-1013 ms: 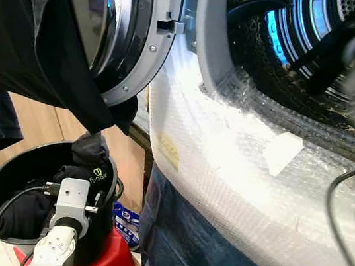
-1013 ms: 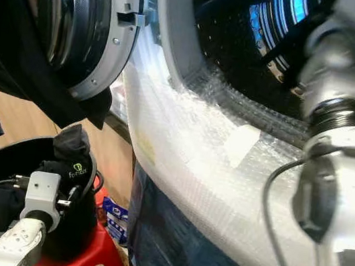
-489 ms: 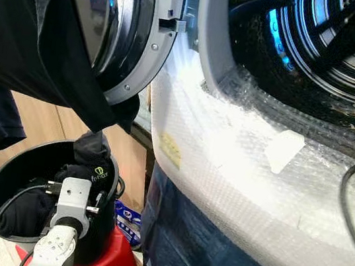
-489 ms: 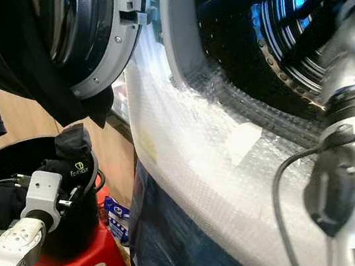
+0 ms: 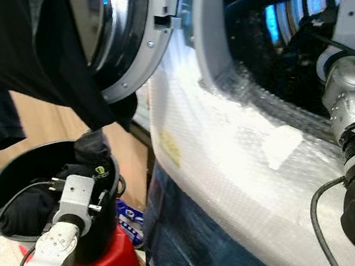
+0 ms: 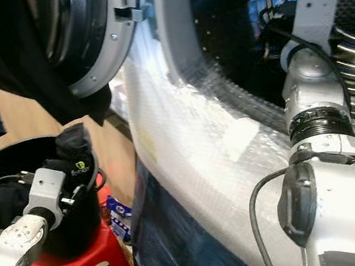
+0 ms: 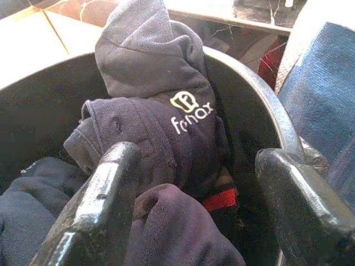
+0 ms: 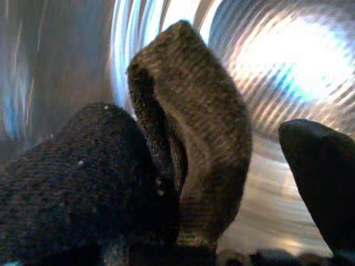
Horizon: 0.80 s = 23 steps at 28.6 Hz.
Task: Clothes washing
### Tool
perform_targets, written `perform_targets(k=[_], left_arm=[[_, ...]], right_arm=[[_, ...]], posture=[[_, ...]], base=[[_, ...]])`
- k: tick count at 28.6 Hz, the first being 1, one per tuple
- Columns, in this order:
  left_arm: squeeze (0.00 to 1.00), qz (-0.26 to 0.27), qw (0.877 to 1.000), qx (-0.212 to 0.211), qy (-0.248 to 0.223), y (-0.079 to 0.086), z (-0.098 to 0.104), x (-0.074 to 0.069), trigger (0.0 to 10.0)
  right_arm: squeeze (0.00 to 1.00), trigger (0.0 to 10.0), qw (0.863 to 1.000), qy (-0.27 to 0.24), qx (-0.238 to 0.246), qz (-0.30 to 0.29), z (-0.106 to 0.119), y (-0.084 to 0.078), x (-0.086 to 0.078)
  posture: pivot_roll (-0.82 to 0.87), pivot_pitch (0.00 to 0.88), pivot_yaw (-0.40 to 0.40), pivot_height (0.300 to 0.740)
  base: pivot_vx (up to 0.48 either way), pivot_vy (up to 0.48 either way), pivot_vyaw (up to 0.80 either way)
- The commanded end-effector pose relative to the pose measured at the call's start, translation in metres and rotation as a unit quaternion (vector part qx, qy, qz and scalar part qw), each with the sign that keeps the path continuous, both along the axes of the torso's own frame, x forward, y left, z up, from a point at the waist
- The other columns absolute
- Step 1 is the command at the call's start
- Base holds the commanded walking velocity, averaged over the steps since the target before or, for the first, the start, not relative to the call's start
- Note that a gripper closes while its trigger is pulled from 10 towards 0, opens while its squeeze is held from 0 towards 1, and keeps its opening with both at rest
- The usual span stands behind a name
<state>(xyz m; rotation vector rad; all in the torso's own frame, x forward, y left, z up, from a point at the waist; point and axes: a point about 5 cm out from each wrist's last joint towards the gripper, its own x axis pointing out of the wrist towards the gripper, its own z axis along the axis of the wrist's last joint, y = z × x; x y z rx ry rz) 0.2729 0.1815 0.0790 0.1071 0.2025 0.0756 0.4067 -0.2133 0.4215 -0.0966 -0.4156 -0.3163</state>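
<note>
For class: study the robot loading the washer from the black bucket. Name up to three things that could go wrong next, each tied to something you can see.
1. The dark knit garment lies over a finger of the right gripper inside the drum; it may cling and get dragged back out.
2. A black garment drapes over the open door; it could get trapped when the door shuts.
3. The left gripper, open above the logo hoodie in the bucket, might catch several tangled clothes at once.

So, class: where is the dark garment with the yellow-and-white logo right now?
The logo garment lies heaped in the black bucket at lower left in the eye views, below the washer's open door, just ahead of the open left end effector.
</note>
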Motion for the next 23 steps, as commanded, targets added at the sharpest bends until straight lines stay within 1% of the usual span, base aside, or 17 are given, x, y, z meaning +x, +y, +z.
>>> perform_targets(k=[1, 2, 3, 5, 7, 8, 10, 12, 13, 14, 15, 16, 17, 18, 19, 21, 23], left_arm=[[0.0, -0.006, 1.0, 0.014, 0.005, 0.003, 0.0, -0.001, 10.0], [0.0, -0.006, 1.0, 0.014, 0.005, 0.003, 0.0, -0.002, 10.0], [0.0, -0.006, 1.0, 0.011, 0.005, 0.002, 0.0, -0.002, 10.0], [0.0, -0.007, 1.0, 0.011, 0.006, 0.002, 0.0, -0.003, 10.0], [0.0, -0.007, 1.0, 0.009, 0.008, 0.001, -0.001, -0.003, 10.0], [0.0, -0.007, 1.0, 0.008, 0.009, 0.001, -0.001, -0.003, 10.0], [0.0, -0.015, 1.0, 0.009, 0.01, -0.001, -0.001, -0.003, 10.0], [0.0, -0.019, 1.0, 0.011, 0.01, -0.001, -0.001, -0.003, 10.0], [0.0, -0.02, 1.0, 0.011, 0.009, -0.001, 0.0, -0.003, 10.0], [0.0, -0.019, 1.0, 0.011, 0.008, -0.001, 0.0, -0.002, 10.0], [0.0, -0.019, 1.0, 0.011, 0.008, -0.001, 0.0, -0.002, 10.0], [0.0, -0.017, 1.0, 0.011, 0.006, 0.0, 0.001, -0.002, 10.0], [0.0, -0.015, 1.0, 0.011, 0.005, 0.0, 0.002, -0.002, 10.0], [0.0, -0.015, 1.0, 0.011, 0.005, 0.0, 0.002, -0.002, 10.0], [0.0, -0.013, 1.0, 0.01, 0.004, 0.0, 0.002, -0.002, 10.0], [0.0, -0.013, 1.0, 0.009, 0.004, 0.0, 0.002, -0.002, 10.0], [0.0, -0.014, 1.0, 0.007, 0.005, -0.001, 0.001, -0.002, 10.0]], right_arm=[[1.0, 10.0, 0.993, -0.119, 0.013, -0.02, 0.054, -0.009, -0.025], [1.0, 10.0, 0.993, -0.114, -0.002, -0.023, 0.054, -0.007, -0.024], [1.0, 10.0, 0.996, -0.088, -0.025, -0.023, 0.048, -0.005, -0.02], [1.0, 10.0, 0.998, -0.042, -0.034, -0.021, 0.032, -0.006, -0.013], [1.0, 10.0, 0.998, 0.053, -0.039, -0.001, -0.005, -0.005, 0.002], [1.0, 10.0, 0.996, 0.081, -0.041, 0.007, -0.017, -0.004, 0.005], [1.0, 10.0, 0.986, 0.125, -0.103, 0.039, -0.037, 0.01, 0.012], [1.0, 10.0, 0.989, 0.108, -0.094, 0.03, -0.031, 0.009, 0.011], [1.0, 10.0, 0.994, 0.078, -0.071, 0.021, -0.02, 0.006, 0.008], [1.0, 10.0, 0.999, 0.022, -0.039, 0.003, 0.001, 0.0, 0.0], [1.0, 10.0, 0.999, 0.022, -0.039, 0.003, 0.001, 0.0, 0.0], [1.0, 10.0, 0.998, -0.061, 0.0, -0.033, 0.031, -0.013, -0.014], [1.0, 10.0, 0.994, -0.092, 0.004, -0.056, 0.043, -0.018, -0.022], [1.0, 10.0, 0.994, -0.092, 0.004, -0.056, 0.043, -0.018, -0.022], [1.0, 10.0, 0.992, -0.11, 0.001, -0.066, 0.051, -0.022, -0.027], [1.0, 10.0, 0.997, -0.046, -0.033, -0.044, 0.034, -0.015, -0.016], [1.0, 10.0, 0.998, 0.027, -0.048, -0.024, 0.007, -0.011, -0.004]], posture=[[0.16, 0.004, 0.042, 0.74], [0.16, 0.004, 0.043, 0.74], [0.16, 0.003, 0.043, 0.74], [0.16, 0.003, 0.04, 0.74], [0.16, 0.002, 0.039, 0.74], [0.16, 0.002, 0.039, 0.74], [0.16, 0.006, 0.043, 0.74], [0.16, 0.009, 0.045, 0.74], [0.16, 0.009, 0.045, 0.74], [0.16, 0.009, 0.045, 0.74], [0.16, 0.009, 0.045, 0.74], [0.16, 0.013, 0.046, 0.74], [0.16, 0.013, 0.043, 0.74], [0.16, 0.013, 0.043, 0.74], [0.16, 0.011, 0.04, 0.74], [0.15, 0.01, 0.041, 0.74], [0.15, 0.008, 0.042, 0.74]], base=[[0.0, 0.0, 0.0], [0.0, 0.0, 0.0], [0.0, 0.0, 0.0], [0.0, 0.0, 0.0], [0.0, 0.0, 0.0], [0.0, 0.0, 0.0], [0.0, 0.0, 0.0], [0.0, 0.0, 0.0], [0.0, 0.0, 0.0], [0.0, 0.0, 0.0], [0.0, 0.0, 0.0], [0.0, 0.0, 0.0], [0.0, 0.0, 0.0], [0.0, 0.0, 0.0], [0.0, 0.0, 0.0], [0.0, 0.0, 0.0], [0.0, 0.0, 0.0]])
